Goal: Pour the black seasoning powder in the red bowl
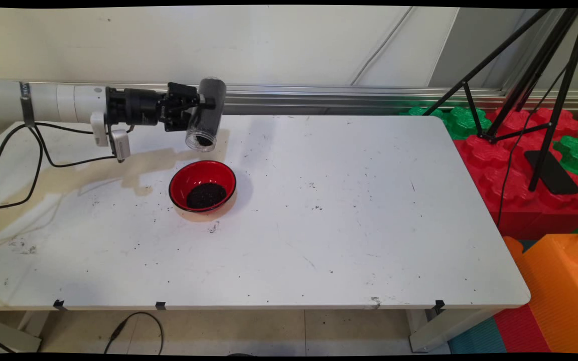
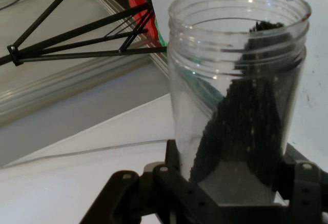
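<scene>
My gripper (image 1: 203, 104) is shut on a clear plastic jar (image 1: 206, 114) that is tipped over, its open mouth pointing down toward me above the table. Dark grains lie along one side of the jar (image 2: 241, 106) up to its rim. Just below and in front of the jar's mouth stands a red bowl (image 1: 202, 184) with a black rim and a heap of the same dark grains in its bottom. The gripper (image 2: 236, 183) clamps the jar near its base.
Loose dark grains are scattered over the white table (image 1: 349, 210), many of them away from the bowl. Black cables (image 1: 33, 165) hang from the arm at the left. A black tripod (image 1: 535, 95) and red, green and orange foam blocks (image 1: 525, 165) stand off the table's right edge.
</scene>
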Robot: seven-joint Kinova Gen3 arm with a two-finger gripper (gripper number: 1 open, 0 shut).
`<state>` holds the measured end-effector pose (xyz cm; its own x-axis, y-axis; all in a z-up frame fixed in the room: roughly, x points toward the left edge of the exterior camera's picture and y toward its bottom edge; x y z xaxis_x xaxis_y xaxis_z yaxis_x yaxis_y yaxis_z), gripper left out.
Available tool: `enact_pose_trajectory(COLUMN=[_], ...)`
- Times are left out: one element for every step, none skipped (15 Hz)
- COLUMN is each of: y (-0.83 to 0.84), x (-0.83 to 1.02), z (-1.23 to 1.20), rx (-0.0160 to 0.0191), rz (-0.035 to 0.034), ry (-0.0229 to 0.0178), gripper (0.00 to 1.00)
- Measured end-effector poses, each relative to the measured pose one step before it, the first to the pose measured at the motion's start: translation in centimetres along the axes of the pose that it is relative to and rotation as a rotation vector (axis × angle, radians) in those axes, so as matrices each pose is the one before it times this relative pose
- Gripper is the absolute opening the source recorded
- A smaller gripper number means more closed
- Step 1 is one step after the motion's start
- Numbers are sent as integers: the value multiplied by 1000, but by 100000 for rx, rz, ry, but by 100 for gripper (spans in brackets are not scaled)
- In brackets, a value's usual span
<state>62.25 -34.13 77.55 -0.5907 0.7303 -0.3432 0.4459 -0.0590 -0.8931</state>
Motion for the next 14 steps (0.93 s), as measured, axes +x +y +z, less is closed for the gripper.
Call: enact_pose_trajectory(y=[-4,-3,-8,2,-5,-3,-2,-9,-3,-30,-12,-16,-17,-2], x=[1,-6,4,3,-2,2,-2,0,14,5,12,16,20,22], z=[34,19,25,21,7,6,6,9,4,17,7,-2,4,-1], rx=[99,56,103,88,57,83,55,76,75,113,39,67,80,45], rz=[1169,1050,1124,1185,714,860,858,658,722,702,387,532,528,328], ry=[-96,-133,-116,-119,-99,-104,-114,-91,-78,-84,-30,-53,-35,-9], gripper=[0,0,0,0,0,0,0,0,0,0,0,0,0,0])
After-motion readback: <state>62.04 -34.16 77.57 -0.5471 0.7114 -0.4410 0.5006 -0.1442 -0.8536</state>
